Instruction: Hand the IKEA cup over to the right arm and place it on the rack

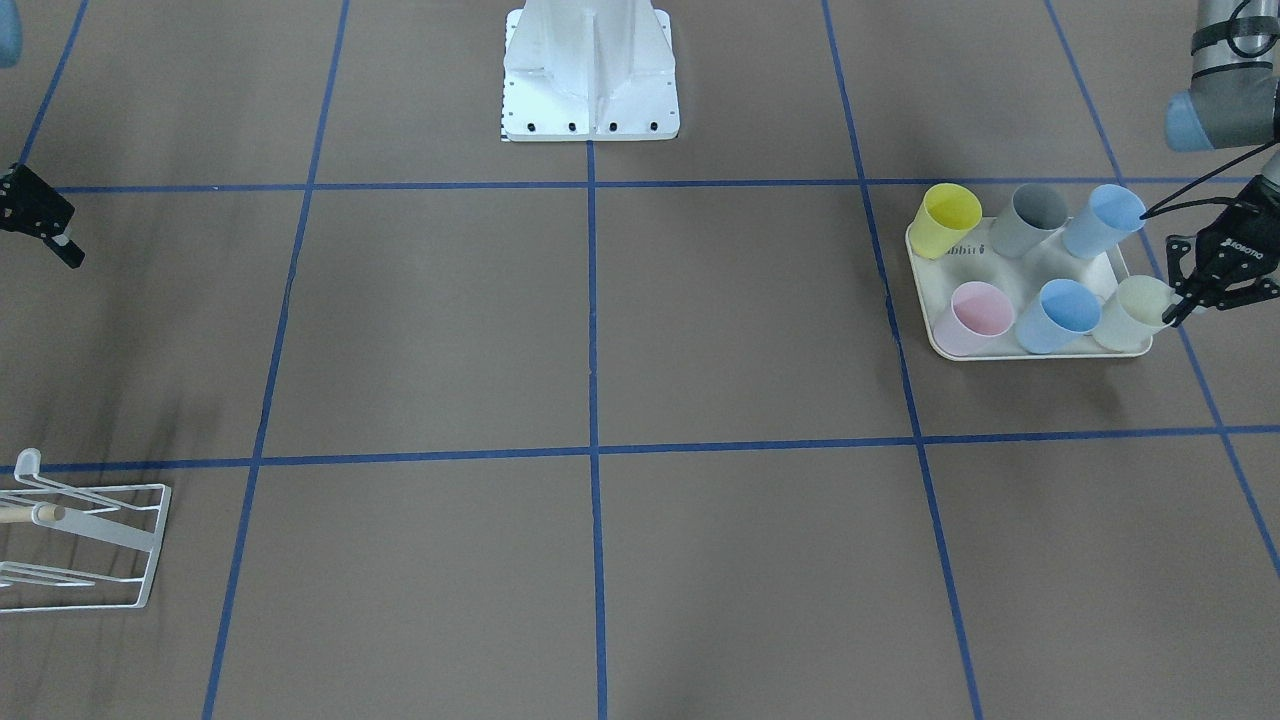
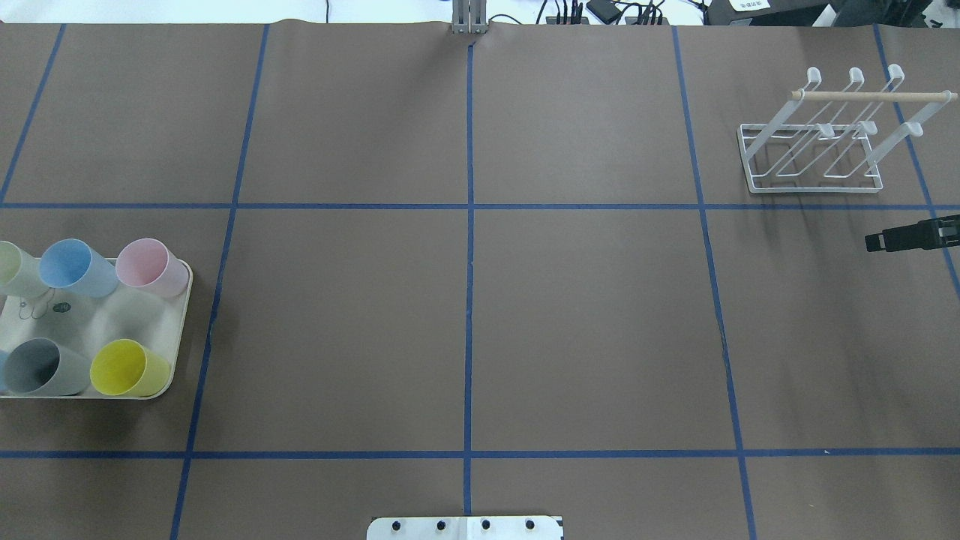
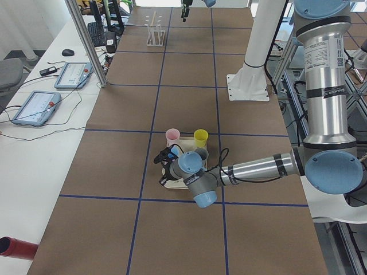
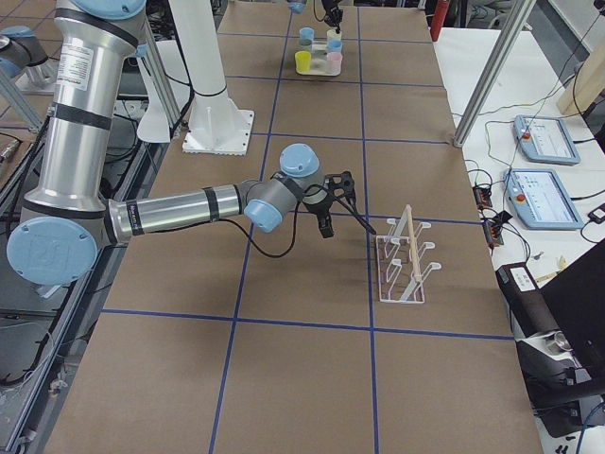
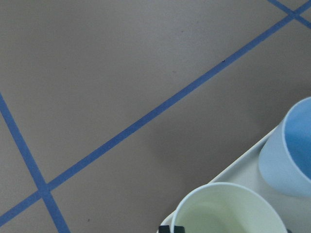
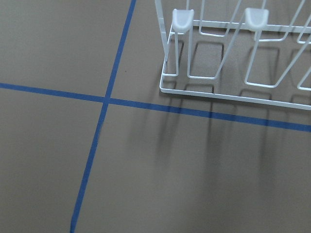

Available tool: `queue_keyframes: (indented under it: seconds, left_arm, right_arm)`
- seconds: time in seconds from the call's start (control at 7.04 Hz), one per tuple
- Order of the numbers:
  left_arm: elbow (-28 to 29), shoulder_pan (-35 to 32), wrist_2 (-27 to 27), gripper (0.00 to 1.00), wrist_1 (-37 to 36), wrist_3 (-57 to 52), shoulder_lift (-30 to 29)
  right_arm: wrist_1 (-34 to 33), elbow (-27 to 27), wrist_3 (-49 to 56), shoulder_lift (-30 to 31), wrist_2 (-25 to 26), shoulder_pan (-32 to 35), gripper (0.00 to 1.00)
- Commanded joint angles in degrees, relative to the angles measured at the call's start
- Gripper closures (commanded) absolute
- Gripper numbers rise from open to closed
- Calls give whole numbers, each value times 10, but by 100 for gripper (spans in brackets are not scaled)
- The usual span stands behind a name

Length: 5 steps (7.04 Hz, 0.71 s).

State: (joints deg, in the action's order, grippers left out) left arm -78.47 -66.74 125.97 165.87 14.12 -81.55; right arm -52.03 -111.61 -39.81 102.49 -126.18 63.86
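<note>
Cup (image 1: 1133,312) at left gripper (image 1: 1176,312), cropped overhead

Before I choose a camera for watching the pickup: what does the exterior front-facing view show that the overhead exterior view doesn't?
Only front-facing: the left gripper at the pale cup on the tray, with all six cups whole. Only overhead: the complete rack with its wooden rod. Both: the tray, the yellow cup, the right gripper.
</note>
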Motion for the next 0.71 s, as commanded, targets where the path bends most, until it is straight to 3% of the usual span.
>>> queue_keyframes:
  seconds: [0.0,0.28,0.57]
  left_arm:
    - [-11,-49,55,100,-10,0,-10]
    - [-34,-119,69,100,-66,7,-39]
    - [-133,-146,95,100,-172,60,-44]
  right_arm:
    - [1,0,1,-9,1,-1,0]
    - [32,1,0,-36,-1,-1,1]
    - [121,20,2,-62,1,-1,2]
